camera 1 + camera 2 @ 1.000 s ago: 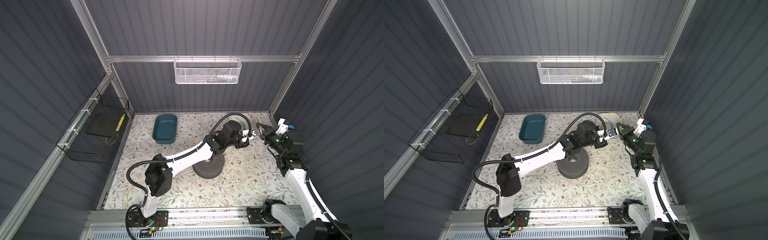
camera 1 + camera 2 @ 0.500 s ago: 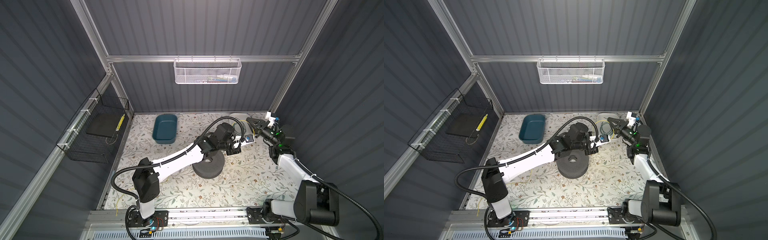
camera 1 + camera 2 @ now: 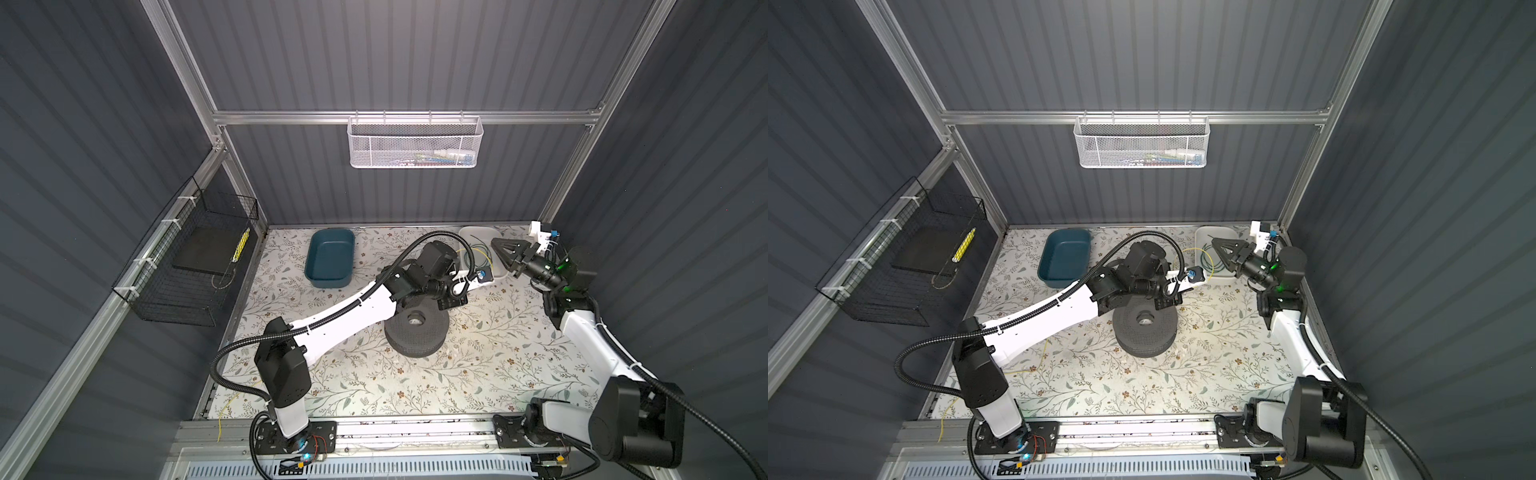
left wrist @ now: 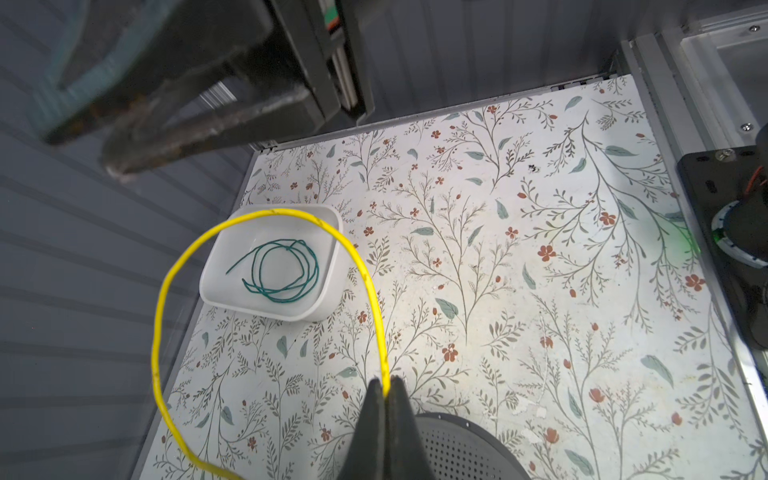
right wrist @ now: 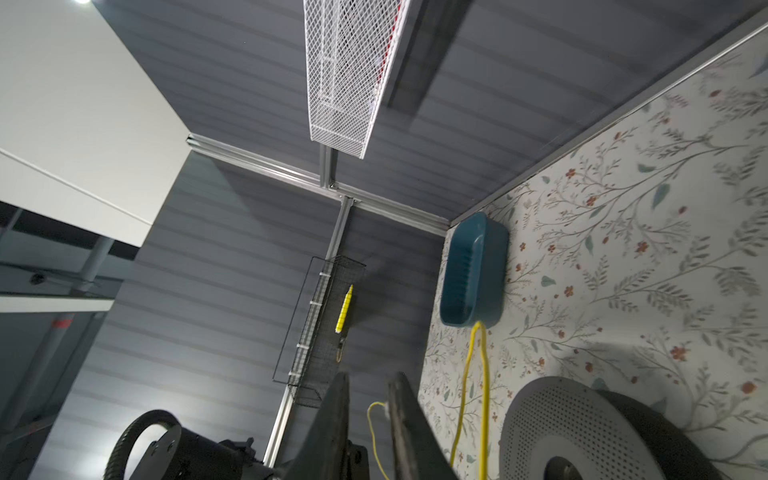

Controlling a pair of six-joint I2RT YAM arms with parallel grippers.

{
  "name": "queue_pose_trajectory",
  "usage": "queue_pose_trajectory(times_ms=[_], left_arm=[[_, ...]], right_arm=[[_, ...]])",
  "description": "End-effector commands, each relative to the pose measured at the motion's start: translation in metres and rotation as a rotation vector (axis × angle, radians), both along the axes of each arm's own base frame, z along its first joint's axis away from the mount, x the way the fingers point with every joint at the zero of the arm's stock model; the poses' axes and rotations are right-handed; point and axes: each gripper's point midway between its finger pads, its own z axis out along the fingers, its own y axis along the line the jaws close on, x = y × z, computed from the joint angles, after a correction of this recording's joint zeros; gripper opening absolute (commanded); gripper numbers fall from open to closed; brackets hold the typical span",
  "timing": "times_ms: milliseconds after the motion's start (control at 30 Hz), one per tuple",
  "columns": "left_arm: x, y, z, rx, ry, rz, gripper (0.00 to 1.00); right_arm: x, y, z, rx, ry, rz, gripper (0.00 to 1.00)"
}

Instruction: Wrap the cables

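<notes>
Yellow cable [image 4: 270,212], one loose loop, pinched in my left fingers [image 4: 372,411]; right fingers [image 5: 334,419] apart, clamping nothing. Green cable [image 4: 288,248] lies coiled in white tray [image 4: 332,286]. I judge yellow wrap barely begun.

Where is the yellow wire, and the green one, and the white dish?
yellow cable [image 4: 274,212], left wrist view, on the arc of its big loop that passes over the dish.
green cable [image 4: 289,248], left wrist view, where its coiled strands cross.
white tray [image 4: 270,311], left wrist view, on its side wall.
</notes>
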Motion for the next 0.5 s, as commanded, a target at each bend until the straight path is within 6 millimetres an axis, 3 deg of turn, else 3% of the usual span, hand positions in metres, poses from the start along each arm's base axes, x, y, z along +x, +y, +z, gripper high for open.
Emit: queue_pose_trajectory(times_ms=[0,200,467], left_arm=[[0.002,0.016,-0.002,0.096,-0.028,0.013,0.0],[0.012,0.033,-0.014,0.213,-0.127,0.054,0.0],[0.004,0.039,-0.02,0.291,-0.172,0.014,0.0]], right_arm=[[-0.009,-0.019,-0.025,-0.498,0.071,-0.145,0.36],[-0.001,-0.005,-0.039,-0.844,0.09,0.043,0.52],[0.003,0.05,-0.066,-1.15,-0.036,0.382,0.66]])
